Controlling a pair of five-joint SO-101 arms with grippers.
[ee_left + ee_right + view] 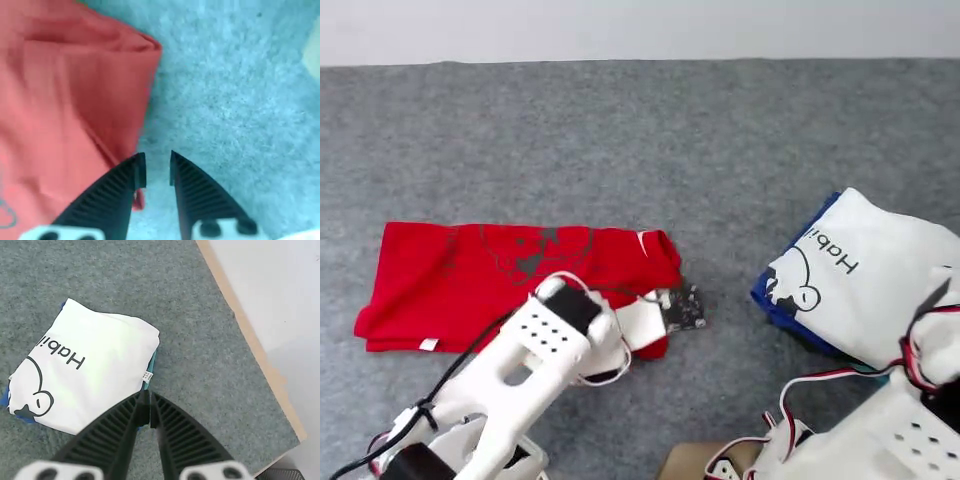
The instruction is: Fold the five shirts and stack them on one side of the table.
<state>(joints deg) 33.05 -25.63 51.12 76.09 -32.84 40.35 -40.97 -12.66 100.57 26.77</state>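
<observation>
Red shirt [510,280] lies flat on the left half of the grey table [720,130]. It is laid out as a long band, with the near hem doubled under and a small white tag at its near left corner. It is well apart from the stack of folded shirts [870,275] on the right side. A white printed shirt [90,370] tops the stack, with a blue shirt [782,303] showing beneath it and a teal sliver [151,365] at one edge. How many shirts lie in the stack cannot be told. The left arm [550,340] reaches over the band's near right end. In its wrist view the left gripper [154,170] sits low over the cloth's edge. Its jaws are a narrow gap apart with nothing between them, one finger over red fabric [65,110] and the other over bare table. The right gripper [150,407] hangs above the table just beside the stack's corner, jaws pressed together and empty. Judgement: the step in hand is the red shirt's fold, with the stack already built on the right. The next move calls for the left jaws to come down and pinch the end of the band through all its layers. The end then has to go across toward the far end so the band halves squarely. Risk: catching only the top layer, which would drag the fold open.
</observation>
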